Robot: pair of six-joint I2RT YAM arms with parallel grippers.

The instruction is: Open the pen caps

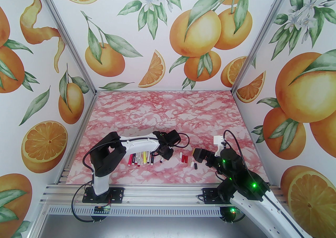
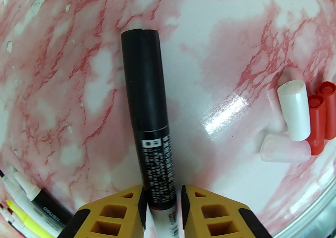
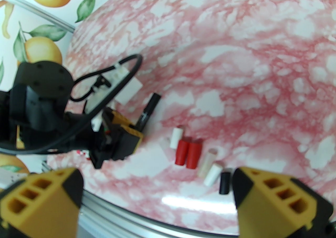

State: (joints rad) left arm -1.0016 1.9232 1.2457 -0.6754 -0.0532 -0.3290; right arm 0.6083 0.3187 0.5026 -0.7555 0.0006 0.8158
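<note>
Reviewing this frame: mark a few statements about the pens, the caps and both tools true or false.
1. The pen between the left tool's jaws has its black cap on. True.
2. The right tool grips a red cap. False: its jaws stand wide open with nothing between them.
3. Two red caps lie side by side on the table. True.
4. The loose caps lie left of the row of pens. False: they lie to its right.
5. A neon yellow pen lies in that row. True.
</note>
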